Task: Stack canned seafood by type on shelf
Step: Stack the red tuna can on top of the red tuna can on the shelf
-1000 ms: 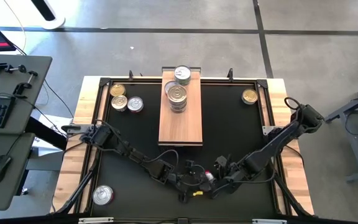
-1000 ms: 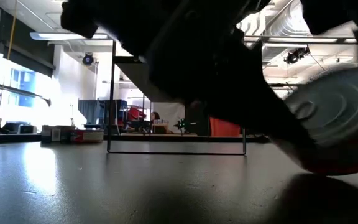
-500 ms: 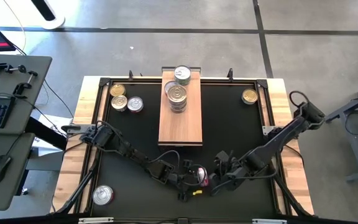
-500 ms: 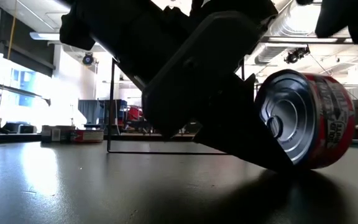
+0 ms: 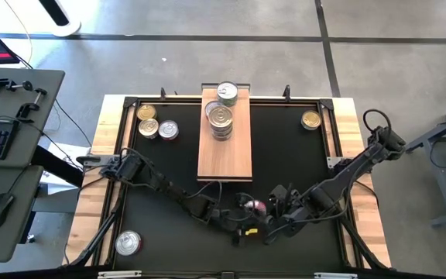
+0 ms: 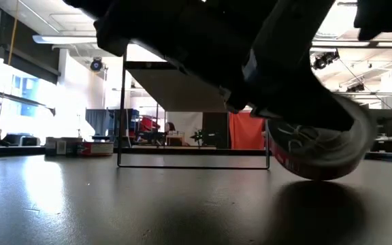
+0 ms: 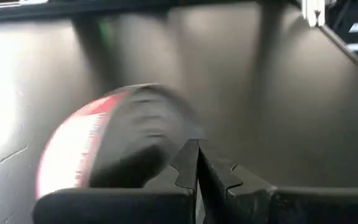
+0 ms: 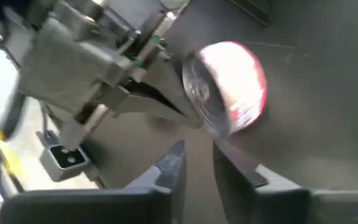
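Looking down on a pale wooden table point(image 5: 107, 201) covered by a black mat point(image 5: 161, 170), with the shelf point(image 5: 224, 155) lying as a light-wood plank at the middle of the far side. Carrying two piles of canned seafood point(image 5: 221, 120) at its far end, one behind the other. Leaving three loose tins point(image 5: 148, 128) on the mat by the far left corner, a gold tin point(image 5: 310, 120) by the far right corner and a silver tin point(image 5: 128, 243) at the near left corner.

Finding a red-labelled tin point(image 6: 318, 146) near the front middle of the mat, tipped on its edge, lid turned sideways, beside both arms. Showing the left gripper point(image 7: 196, 165) clenched with fingers pressed together and empty, the tin just beside it. Showing the right gripper point(image 8: 199, 149) close by with fingers a narrow gap apart, grasping nothing.

Seeing past the mat a thin black frame point(image 6: 192, 112), an orange panel point(image 6: 247, 133), bright windows point(image 6: 19, 102) and ceiling ducts point(image 6: 298, 34).
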